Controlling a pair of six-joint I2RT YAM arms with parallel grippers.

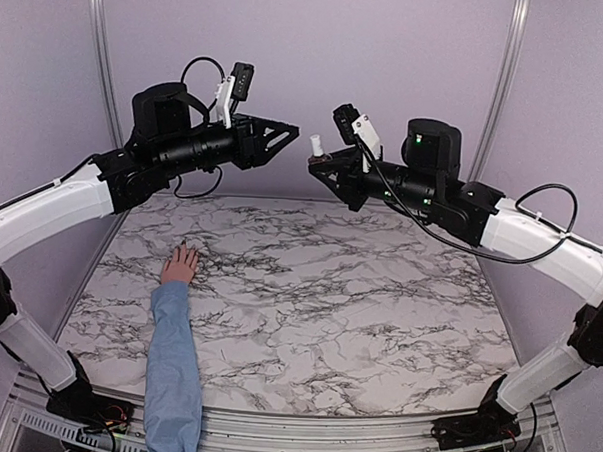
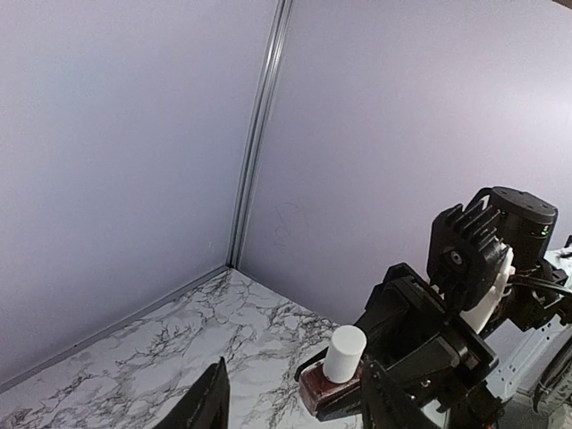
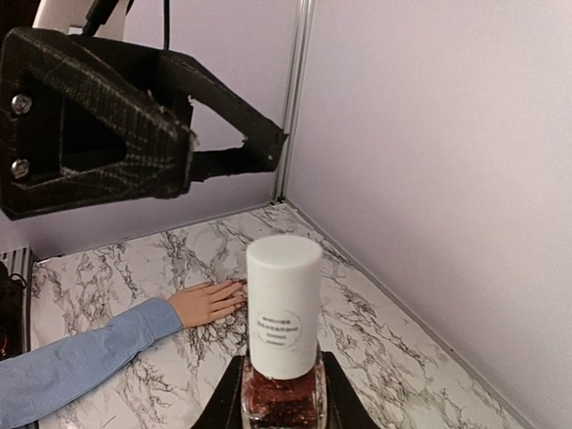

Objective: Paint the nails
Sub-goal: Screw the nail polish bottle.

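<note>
Right gripper [image 3: 281,404] pinched the white-capped dark-red glass bottle [image 3: 282,313] aloft; we judged an off-centre cap grab by the left gripper [image 1: 286,131] could twist it loose.

Worktop [image 1: 358,309] marble-print, smooth, faint sheen. Bottle [image 3: 282,398] clear glossy glass over dark red glittery fill; cap [image 3: 283,277] matt white plastic, smooth. Left fingers [image 3: 98,125] black plastic, rough layered grain. Sleeve [image 1: 173,361] light blue cloth, matt. Arm shells [image 1: 42,215] glossy white plastic. Walls [image 1: 389,50] matt lilac; corner posts [image 1: 101,47] dull metal
</note>
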